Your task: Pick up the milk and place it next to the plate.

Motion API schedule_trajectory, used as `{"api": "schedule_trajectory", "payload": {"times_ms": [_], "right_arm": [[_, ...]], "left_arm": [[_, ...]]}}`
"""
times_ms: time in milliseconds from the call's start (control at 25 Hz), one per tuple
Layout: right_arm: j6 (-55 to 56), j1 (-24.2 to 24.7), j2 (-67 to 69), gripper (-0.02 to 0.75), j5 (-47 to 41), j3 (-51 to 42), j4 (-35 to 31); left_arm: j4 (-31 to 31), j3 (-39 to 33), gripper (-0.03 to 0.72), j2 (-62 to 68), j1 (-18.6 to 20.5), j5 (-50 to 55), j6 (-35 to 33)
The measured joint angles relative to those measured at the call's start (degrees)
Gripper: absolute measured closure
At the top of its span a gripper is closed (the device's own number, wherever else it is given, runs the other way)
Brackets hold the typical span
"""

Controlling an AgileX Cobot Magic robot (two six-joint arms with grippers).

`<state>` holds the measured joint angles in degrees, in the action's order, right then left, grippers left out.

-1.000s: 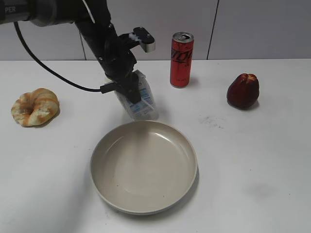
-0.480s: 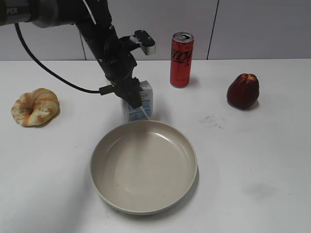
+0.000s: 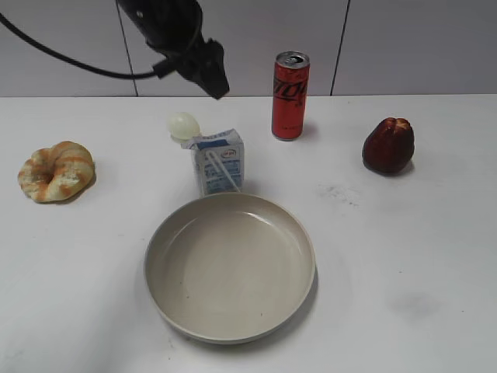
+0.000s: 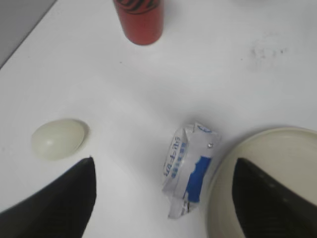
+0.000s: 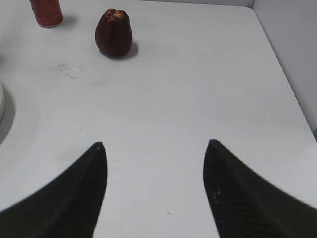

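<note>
The milk (image 3: 219, 162) stands upright on the white table (image 3: 404, 249) just left of the frame's centre in my exterior view, its blue-printed face and white straw turned toward the camera; its base sits right at the far rim of the plate (image 3: 230, 266), and I cannot tell whether the two touch. From the left wrist view the milk (image 4: 189, 168) lies in the lower middle of the frame, with the plate (image 4: 233, 163) curving in from the lower right, just beside it. The left pincer (image 3: 210, 70) hangs in the upper left of the exterior frame, well above the table and clear of the carton; in its own camera I see its two dark fingers (image 4: 64, 198) spread wide at the bottom corners, nothing between them. A pale egg (image 3: 184, 125) rests just behind and to the left of the milk; a red can (image 3: 290, 95) stands upright farther back, right of the carton; a dark red fruit (image 3: 388, 145) sits at the right; a croissant-like pastry (image 3: 56, 171) lies at the far left. In the right wrist view the right pincer (image 5: 154, 193) is also spread wide over bare table, holding nothing; the fruit (image 5: 114, 31) and can (image 5: 46, 12) show at the upper left of that frame.
</note>
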<state>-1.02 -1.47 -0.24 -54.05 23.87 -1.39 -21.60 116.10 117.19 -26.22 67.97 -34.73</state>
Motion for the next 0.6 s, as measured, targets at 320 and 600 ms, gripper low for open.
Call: {"api": "schedule_trajectory", "payload": {"times_ms": [320,600], "right_arm": [[0.0,0.0,0.0,0.271,0.0,0.0,0.0],[0.0,0.0,0.0,0.271,0.0,0.0,0.0]], "left_arm": [[9.4,-4.5,0.038,-10.9,6.2,1.5,16.8],[9.7,-26.0,0.043,-23.8,17.2,1.6,19.8]]}}
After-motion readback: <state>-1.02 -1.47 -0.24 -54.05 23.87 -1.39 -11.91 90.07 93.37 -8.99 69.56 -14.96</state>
